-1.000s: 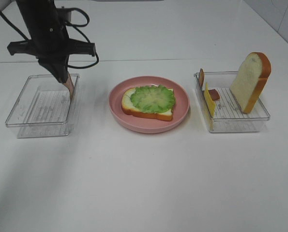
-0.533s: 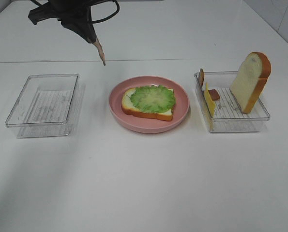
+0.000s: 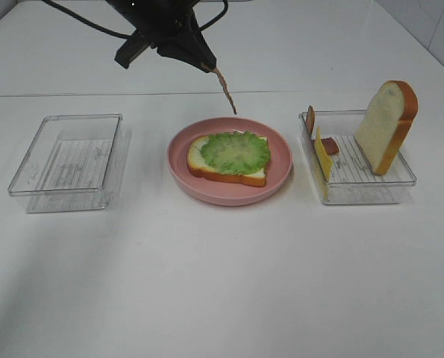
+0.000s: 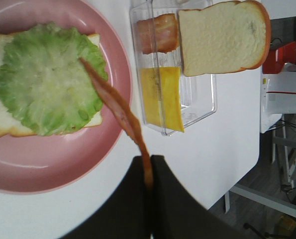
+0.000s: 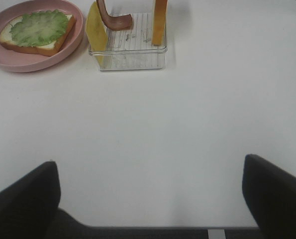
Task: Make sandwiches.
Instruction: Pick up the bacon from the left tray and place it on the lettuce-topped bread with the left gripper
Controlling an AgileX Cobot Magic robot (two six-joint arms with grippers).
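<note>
The sandwich in the making is a white bread slice [image 3: 207,170] under a green lettuce leaf [image 3: 235,152] on the pink plate [image 3: 281,160]. My left gripper [image 3: 208,66] hangs above and behind the plate, shut on a reddish-brown bacon strip [image 3: 226,92] that dangles toward the plate's far rim. In the left wrist view the fingers [image 4: 148,168] pinch the strip [image 4: 115,105], whose free end lies over the lettuce [image 4: 43,87]. My right gripper [image 5: 148,164] is open over bare table, holding nothing. It is outside the exterior view.
The clear tray [image 3: 401,179] to the right holds an upright bread slice [image 3: 386,125], a yellow cheese square [image 3: 323,155] and more bacon [image 3: 330,146]. An empty clear tray [image 3: 27,179] sits on the left. White table stretches in front.
My left gripper has lifted the bacon strip out of the left tray and carried it right, to just behind the plate. The right arm has stayed still.
</note>
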